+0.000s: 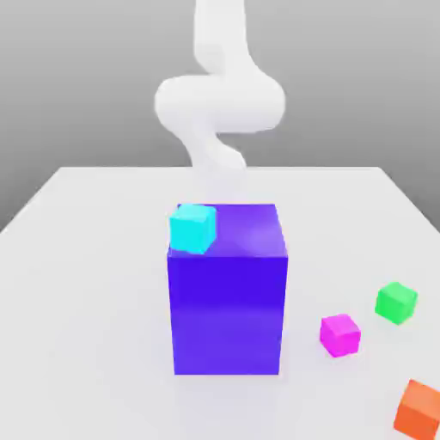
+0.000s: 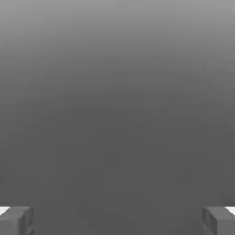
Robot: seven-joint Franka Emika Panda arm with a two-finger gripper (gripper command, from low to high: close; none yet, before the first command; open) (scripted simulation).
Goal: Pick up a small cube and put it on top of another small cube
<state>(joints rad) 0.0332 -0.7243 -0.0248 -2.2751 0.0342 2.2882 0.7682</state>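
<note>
The pincer (image 2: 118,221) is seen in the hand view with its fingers set wide apart, and nothing is held between them. In the exterior view, the cyan cube (image 1: 192,229) is seen on top of the big blue block (image 1: 227,314), at its corner toward the exterior view's left. The magenta cube (image 1: 340,335), the green cube (image 1: 396,302) and the orange cube (image 1: 418,411) are placed on the table (image 1: 86,309), to the exterior view's right of the block. Which cube is meant cannot be told; for these three, a sideways move past the block is probably required.
</note>
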